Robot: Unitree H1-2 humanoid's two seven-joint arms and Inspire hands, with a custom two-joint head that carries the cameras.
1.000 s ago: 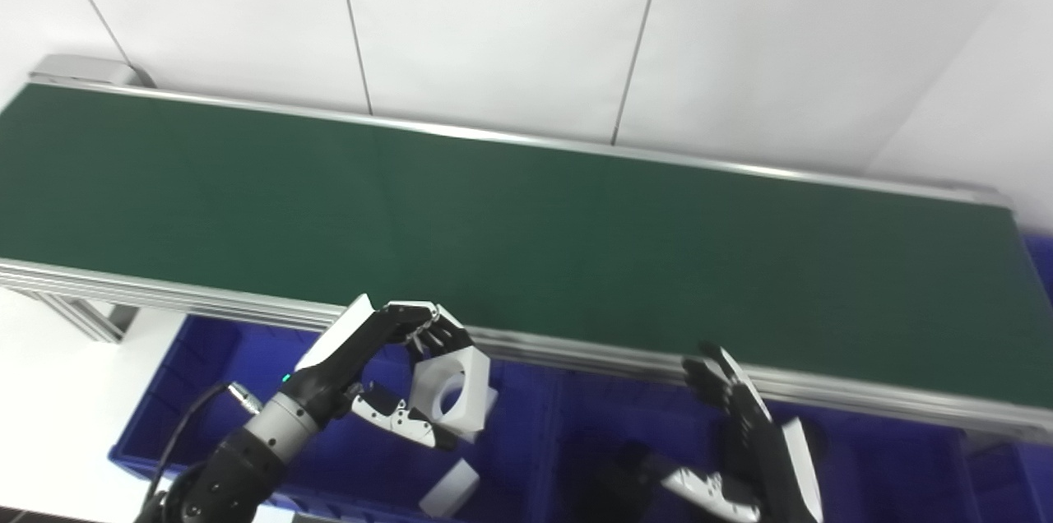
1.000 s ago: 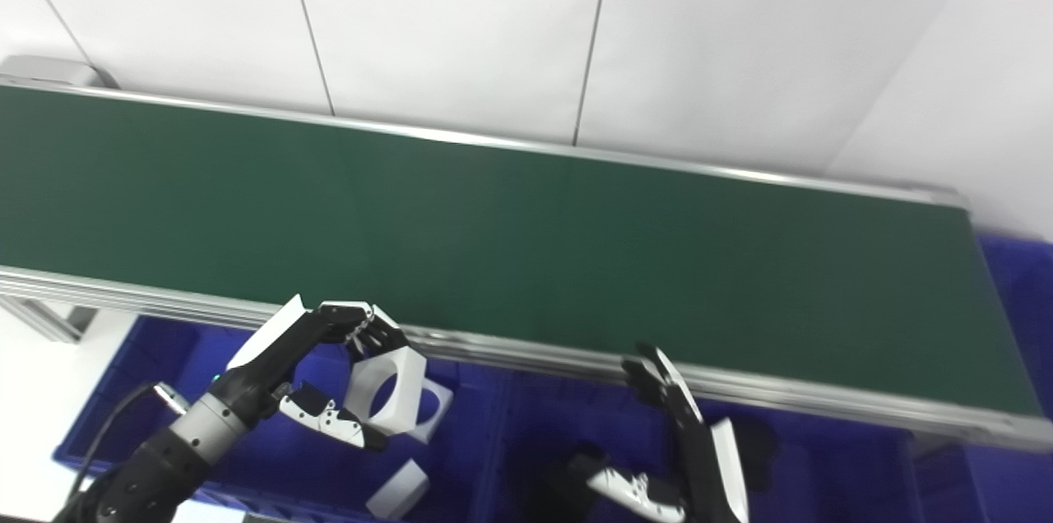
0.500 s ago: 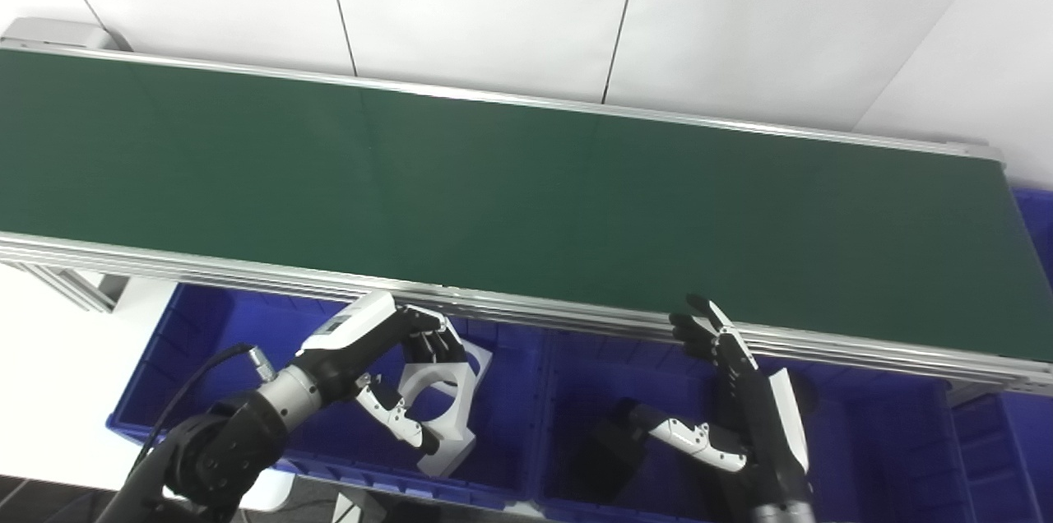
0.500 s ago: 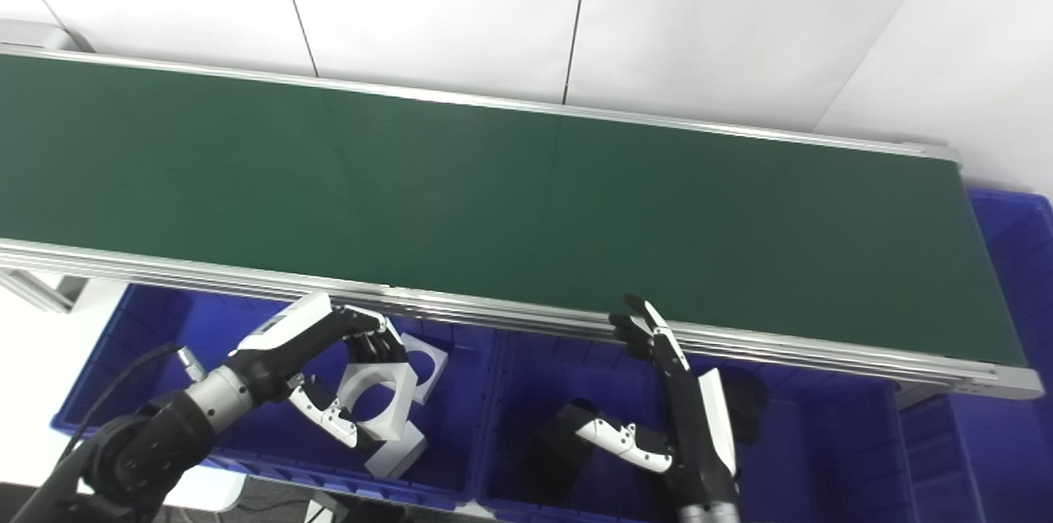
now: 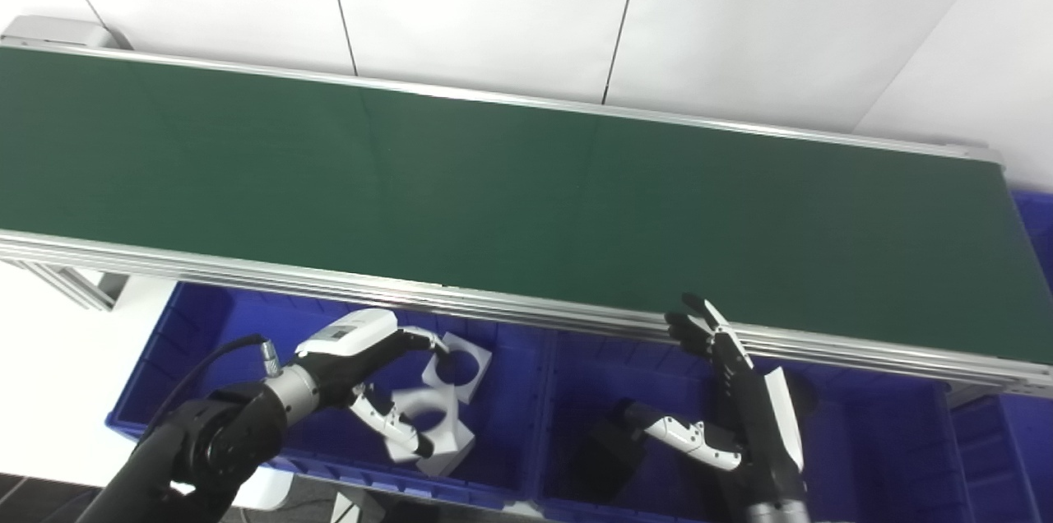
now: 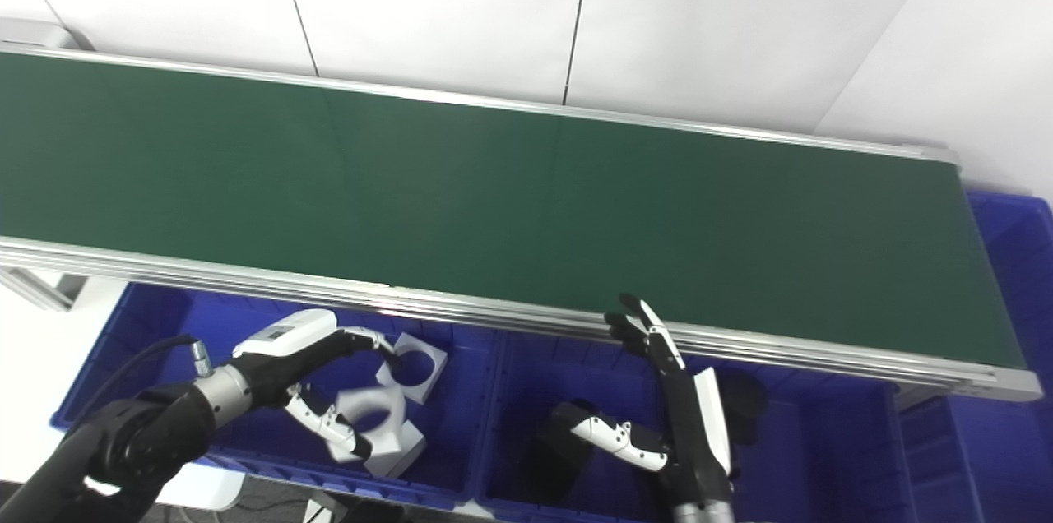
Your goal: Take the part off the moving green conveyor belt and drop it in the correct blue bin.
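Blue bins below a bare green conveyor belt, white panelled wall behind.

Near: left hand with fingers spread over the left blue bin, released; the white part, blurred, lies just beneath on other white parts. Judged rigid, light, smooth; grip across its outer flats beside the bore. Right hand open, empty, over the middle bin.

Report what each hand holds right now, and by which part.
Nothing is held. The left hand is open above the white ring part lying in the left blue bin. The right hand is open and holds nothing.
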